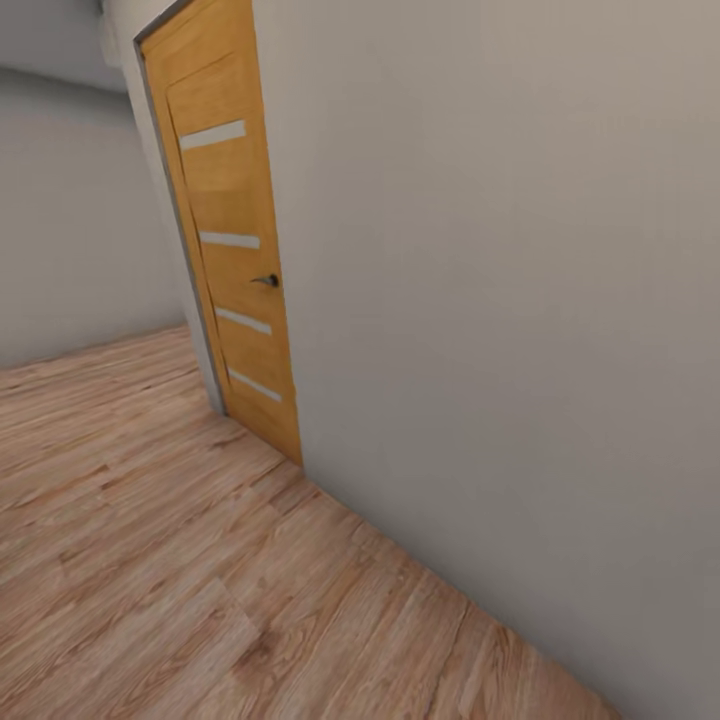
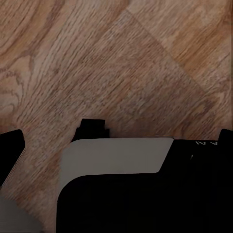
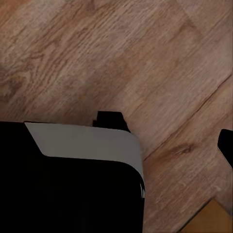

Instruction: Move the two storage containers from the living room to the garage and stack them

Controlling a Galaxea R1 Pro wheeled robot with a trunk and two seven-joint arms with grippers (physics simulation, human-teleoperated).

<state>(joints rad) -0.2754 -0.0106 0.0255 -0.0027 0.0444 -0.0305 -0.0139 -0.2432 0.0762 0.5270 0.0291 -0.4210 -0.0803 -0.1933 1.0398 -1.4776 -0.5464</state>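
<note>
Our left end effector [image 2: 12, 148] hangs over the wood-plank floor [image 2: 116, 58] with one dark fingertip at each edge of its wrist picture, so its fingers look spread and carry nothing. Our right end effector [image 3: 225, 145] hangs over the same planks beside our dark base [image 3: 68, 184]; we see one fingertip alone, so we cannot tell whether it is spread or pressed together. Further out, our head camera faces an orange-brown door [image 1: 235, 250] with pale slats and a dark handle [image 1: 266, 281], set in a pale wall [image 1: 500, 300] that runs close along our side. No storage container shows here, so we judge we are in transit. To do this leg well, we should keep both arms tucked, stay off the wall beside the door, and turn our head to find where to steer next.
</note>
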